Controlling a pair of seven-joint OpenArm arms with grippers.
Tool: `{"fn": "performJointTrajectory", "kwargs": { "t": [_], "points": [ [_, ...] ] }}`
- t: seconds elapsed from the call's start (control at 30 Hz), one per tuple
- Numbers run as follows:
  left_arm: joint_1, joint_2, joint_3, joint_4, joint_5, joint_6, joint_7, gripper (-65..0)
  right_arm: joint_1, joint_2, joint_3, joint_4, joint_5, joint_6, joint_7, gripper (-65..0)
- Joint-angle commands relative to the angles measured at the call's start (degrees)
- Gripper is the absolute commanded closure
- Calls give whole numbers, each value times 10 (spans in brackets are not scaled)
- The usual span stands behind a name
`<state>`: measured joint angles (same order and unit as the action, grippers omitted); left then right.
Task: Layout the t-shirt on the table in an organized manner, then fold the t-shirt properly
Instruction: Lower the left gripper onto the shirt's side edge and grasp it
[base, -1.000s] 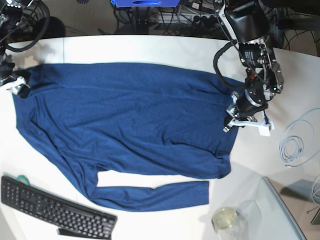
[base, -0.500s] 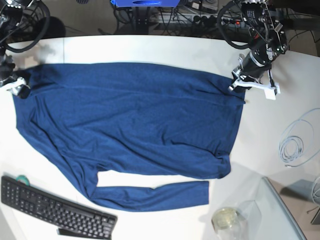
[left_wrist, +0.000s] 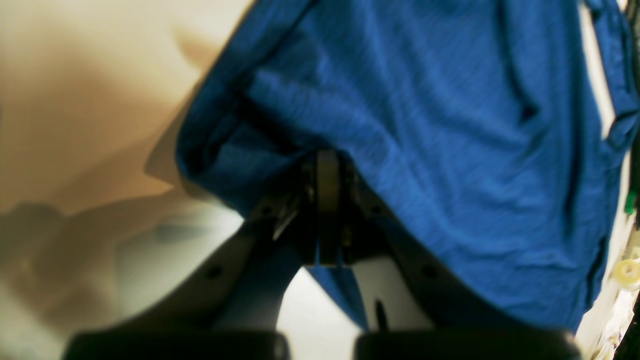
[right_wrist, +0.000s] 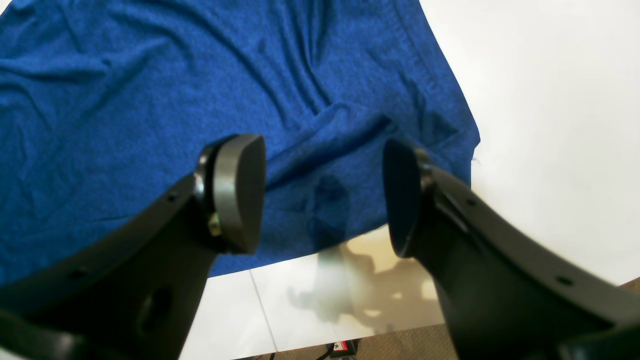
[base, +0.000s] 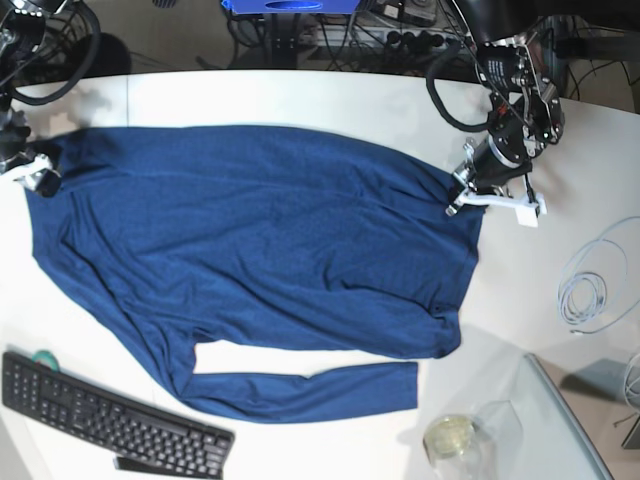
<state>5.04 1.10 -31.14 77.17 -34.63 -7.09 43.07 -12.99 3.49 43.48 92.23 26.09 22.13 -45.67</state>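
Now my left gripper (base: 470, 196) is clenching the t-shirt (base: 250, 250) near the table's (base: 300, 95) right edge; my right gripper (right_wrist: 322, 195) is hanging released.

Shirt (base: 260, 260) spread on the counter (base: 300, 95). One corner lies between the left jaws; another lies under the right jaws. Keyboard (base: 110, 415) and jar (base: 452, 440) lie beyond the shirt's far edge.

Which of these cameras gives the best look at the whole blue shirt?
The base view: the t-shirt lies spread on the table, most of it visible. The left wrist view shows only part of the shirt, pinched by the left gripper; the right wrist view shows one corner beneath the open right gripper.
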Motion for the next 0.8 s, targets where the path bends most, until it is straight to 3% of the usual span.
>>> {"fn": "performJointTrajectory", "kwargs": {
  "t": [0.0, 0.37, 0.77],
  "points": [
    [-6, -4, 0, 10, -8, -4, -4, 0, 2, 8, 3, 8, 7, 5, 9, -348],
    [-10, -4, 0, 6, -8, -4, -7, 0, 6, 8, 3, 8, 8, 5, 9, -348],
    [-102, 11, 0, -89, -8, -4, -7, 0, 7, 8, 3, 8, 7, 5, 9, -348]
  ]
}}
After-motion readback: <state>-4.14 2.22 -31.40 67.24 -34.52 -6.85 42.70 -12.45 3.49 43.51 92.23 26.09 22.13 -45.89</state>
